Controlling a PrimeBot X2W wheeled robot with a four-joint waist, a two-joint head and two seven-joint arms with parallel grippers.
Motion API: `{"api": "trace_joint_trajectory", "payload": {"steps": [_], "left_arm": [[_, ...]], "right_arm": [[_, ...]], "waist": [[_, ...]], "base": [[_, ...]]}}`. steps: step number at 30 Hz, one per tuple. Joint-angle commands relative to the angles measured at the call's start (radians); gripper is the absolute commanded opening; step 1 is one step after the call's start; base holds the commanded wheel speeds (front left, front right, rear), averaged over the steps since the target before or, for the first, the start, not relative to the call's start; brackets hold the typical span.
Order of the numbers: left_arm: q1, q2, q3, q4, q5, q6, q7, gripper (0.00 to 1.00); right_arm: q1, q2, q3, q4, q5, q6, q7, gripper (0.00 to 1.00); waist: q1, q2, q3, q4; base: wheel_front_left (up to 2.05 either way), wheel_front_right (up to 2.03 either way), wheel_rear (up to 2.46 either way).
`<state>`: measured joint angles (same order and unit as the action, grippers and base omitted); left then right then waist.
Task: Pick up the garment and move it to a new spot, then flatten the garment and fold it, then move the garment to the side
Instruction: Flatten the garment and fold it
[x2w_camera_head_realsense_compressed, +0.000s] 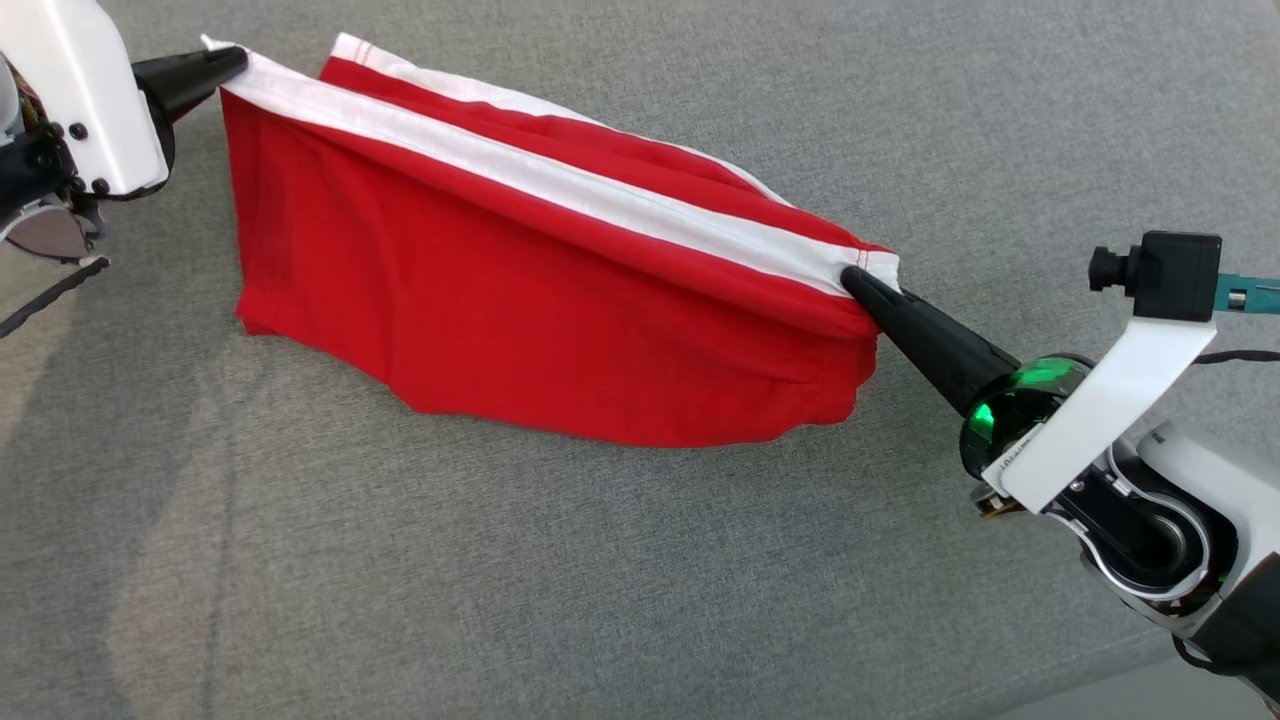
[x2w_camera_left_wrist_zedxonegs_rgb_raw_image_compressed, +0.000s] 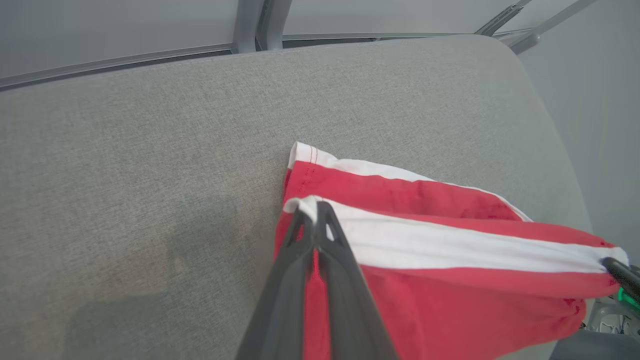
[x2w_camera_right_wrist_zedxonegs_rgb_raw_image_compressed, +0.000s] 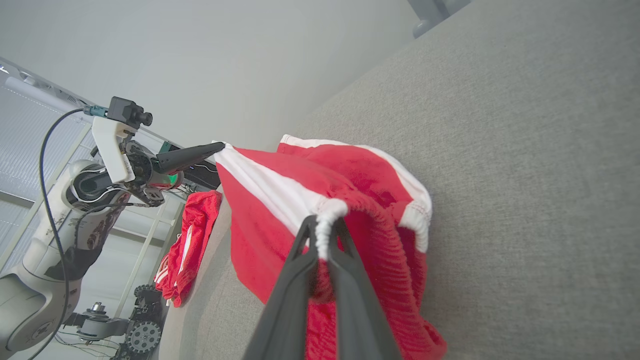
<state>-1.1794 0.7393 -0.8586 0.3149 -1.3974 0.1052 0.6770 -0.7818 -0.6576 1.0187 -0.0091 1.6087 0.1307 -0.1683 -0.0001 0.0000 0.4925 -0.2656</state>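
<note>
The garment (x2w_camera_head_realsense_compressed: 520, 300) is a pair of red shorts with white side stripes, stretched between both grippers above a grey cushion. My left gripper (x2w_camera_head_realsense_compressed: 235, 62) is shut on the white-striped hem corner at the upper left; in the left wrist view that gripper (x2w_camera_left_wrist_zedxonegs_rgb_raw_image_compressed: 316, 212) pinches the same garment (x2w_camera_left_wrist_zedxonegs_rgb_raw_image_compressed: 450, 280) corner. My right gripper (x2w_camera_head_realsense_compressed: 858, 283) is shut on the elastic waistband end at the right, and in the right wrist view this gripper (x2w_camera_right_wrist_zedxonegs_rgb_raw_image_compressed: 322, 226) clamps the gathered white edge of the garment (x2w_camera_right_wrist_zedxonegs_rgb_raw_image_compressed: 320, 190). The lower red cloth sags onto the cushion.
The grey fabric cushion (x2w_camera_head_realsense_compressed: 600, 580) spreads all around the shorts, with its rounded far edge (x2w_camera_left_wrist_zedxonegs_rgb_raw_image_compressed: 450, 45) and metal frame bars beyond. Another red garment (x2w_camera_right_wrist_zedxonegs_rgb_raw_image_compressed: 187, 240) hangs off the cushion's side below my left arm (x2w_camera_right_wrist_zedxonegs_rgb_raw_image_compressed: 105, 170).
</note>
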Motion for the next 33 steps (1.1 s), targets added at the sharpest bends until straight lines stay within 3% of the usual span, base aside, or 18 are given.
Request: {"api": "trace_joint_trajectory", "payload": {"steps": [1, 25, 26, 27, 29, 31, 32, 33], "left_arm": [[-0.026, -0.001, -0.006, 0.016, 0.021, -0.008, 0.001, 0.0], [-0.166, -0.091, -0.051, 0.244, 0.111, -0.063, 0.005, 0.0], [-0.167, -0.093, -0.052, 0.249, 0.114, -0.068, 0.002, 0.25], [-0.166, -0.097, -0.054, 0.254, 0.116, -0.073, 0.001, 0.51], [-0.161, -0.104, -0.057, 0.261, 0.116, -0.082, 0.001, 1.0], [-0.155, -0.113, -0.059, 0.265, 0.107, -0.091, 0.005, 1.0], [-0.151, -0.116, -0.059, 0.267, 0.103, -0.096, 0.008, 1.0], [-0.151, -0.116, -0.059, 0.267, 0.103, -0.096, 0.008, 1.0]], "right_arm": [[-0.001, 0.007, -0.007, 0.001, -0.01, 0.0, -0.011, 0.0], [-0.05, 0.102, -0.02, 0.08, -0.063, 0.0, -0.043, 0.0], [-0.05, 0.104, -0.018, 0.084, -0.063, 0.0, -0.043, 0.0], [-0.051, 0.106, -0.016, 0.089, -0.064, 0.0, -0.042, 0.17], [-0.053, 0.108, -0.013, 0.097, -0.064, 0.0, -0.041, 0.34], [-0.054, 0.11, -0.004, 0.099, -0.065, 0.0, -0.033, 0.47], [-0.054, 0.11, -0.002, 0.1, -0.064, 0.0, -0.03, 0.67], [-0.054, 0.11, -0.002, 0.1, -0.064, 0.0, -0.03, 0.67]], "waist": [[0.0001, 0.0, 0.015, -0.01], [0.0001, 0.0, 0.106, -0.07], [0.0001, 0.0, 0.104, -0.069], [0.0001, 0.0, 0.101, -0.067], [0.0001, 0.0, 0.092, -0.063], [0.0001, 0.0, 0.083, -0.057], [0.0001, 0.0, 0.079, -0.054], [0.0001, 0.0, 0.079, -0.054]], "base": [[0.0, 0.0, 0.0], [0.0, 0.0, 0.0], [0.0, 0.0, 0.0], [0.0, 0.0, 0.0], [0.0, 0.0, 0.0], [0.0, 0.0, 0.0], [0.0, 0.0, 0.0], [0.0, 0.0, 0.0]]}}
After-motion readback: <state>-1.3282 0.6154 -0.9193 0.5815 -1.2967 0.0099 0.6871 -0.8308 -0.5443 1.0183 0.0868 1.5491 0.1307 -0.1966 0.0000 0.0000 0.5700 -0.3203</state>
